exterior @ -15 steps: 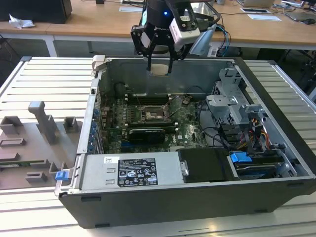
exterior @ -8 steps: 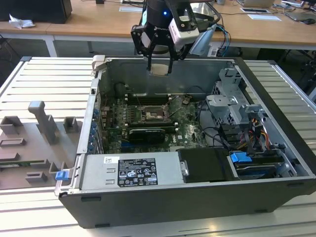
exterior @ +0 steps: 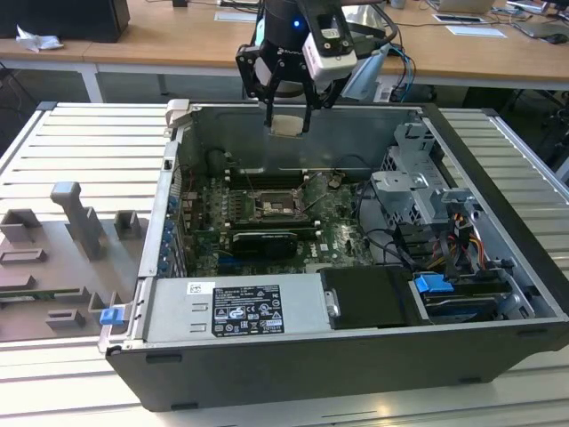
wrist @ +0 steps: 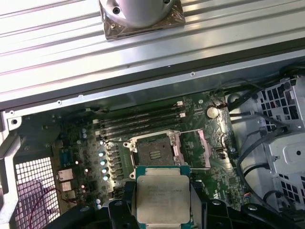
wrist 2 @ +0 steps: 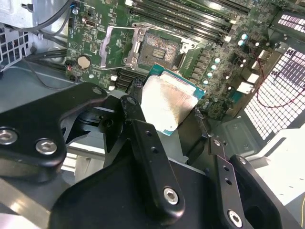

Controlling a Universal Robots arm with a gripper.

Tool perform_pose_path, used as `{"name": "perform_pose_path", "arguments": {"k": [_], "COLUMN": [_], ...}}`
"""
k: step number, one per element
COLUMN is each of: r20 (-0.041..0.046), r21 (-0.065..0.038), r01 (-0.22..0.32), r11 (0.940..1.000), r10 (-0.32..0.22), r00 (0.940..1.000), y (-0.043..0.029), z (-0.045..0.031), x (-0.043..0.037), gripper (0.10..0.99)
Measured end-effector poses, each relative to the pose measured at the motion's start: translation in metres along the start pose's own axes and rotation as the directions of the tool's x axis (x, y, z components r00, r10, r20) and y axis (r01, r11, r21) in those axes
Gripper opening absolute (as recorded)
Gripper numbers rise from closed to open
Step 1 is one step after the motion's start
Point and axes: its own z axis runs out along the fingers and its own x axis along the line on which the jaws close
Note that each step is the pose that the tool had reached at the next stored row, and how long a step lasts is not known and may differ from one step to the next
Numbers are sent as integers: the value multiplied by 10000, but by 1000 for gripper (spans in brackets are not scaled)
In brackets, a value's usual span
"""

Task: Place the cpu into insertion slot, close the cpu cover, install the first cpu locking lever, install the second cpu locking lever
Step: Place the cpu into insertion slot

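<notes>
Cpu (wrist: 163, 198), we judge, is light, stiff and fragile, so our gripper (exterior: 287, 127) clamps two opposite edges over the open case (exterior: 356, 356), slot (wrist: 155, 153) bare.

Your arm (exterior: 286, 27) reaches down from above, wrist pointing almost straight down. Your gripper (exterior: 287, 126) is closed on the cpu (wrist: 163, 198): its two black fingers (wrist 2: 143, 129) press on opposite edges, and the chip's metal top faces up toward the wrist.
</notes>
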Motion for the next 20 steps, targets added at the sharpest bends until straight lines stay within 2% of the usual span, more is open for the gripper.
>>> {"name": "perform_pose_path", "arguments": {"k": [20], "r20": [37], "r21": [-9], "r01": [-418], "r11": [9991], "r10": [418], "r00": [9991], "y": [0], "z": [3], "x": [0], "gripper": [541]}}
